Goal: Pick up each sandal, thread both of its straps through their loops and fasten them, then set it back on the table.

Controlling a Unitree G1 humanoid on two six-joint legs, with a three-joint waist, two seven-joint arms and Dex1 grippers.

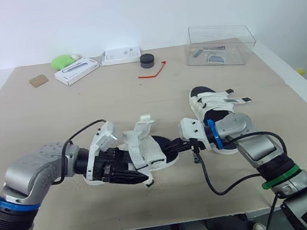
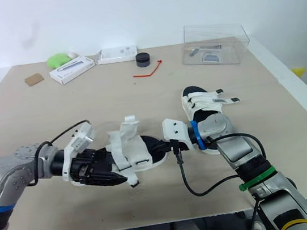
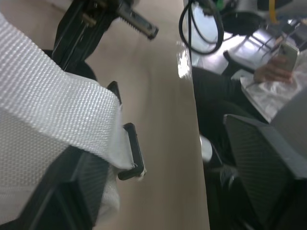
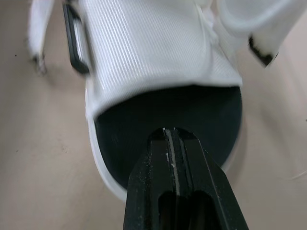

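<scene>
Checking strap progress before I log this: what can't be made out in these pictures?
Near sandal: one end, head views, covered by the left gripper.
Black loop: left wrist view, the strap hides most of it; threading unclear.
Far sandal: near end, head views, behind the right gripper.
Clear box: contents too small, head views.

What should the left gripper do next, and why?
Probably back the open left gripper away to the left from the white strap beside its black loop: its fingers stand apart and the strap lies across one. The shut right gripper rests on the sandal, on its black footbed, seemingly steadying it for threading.
</scene>
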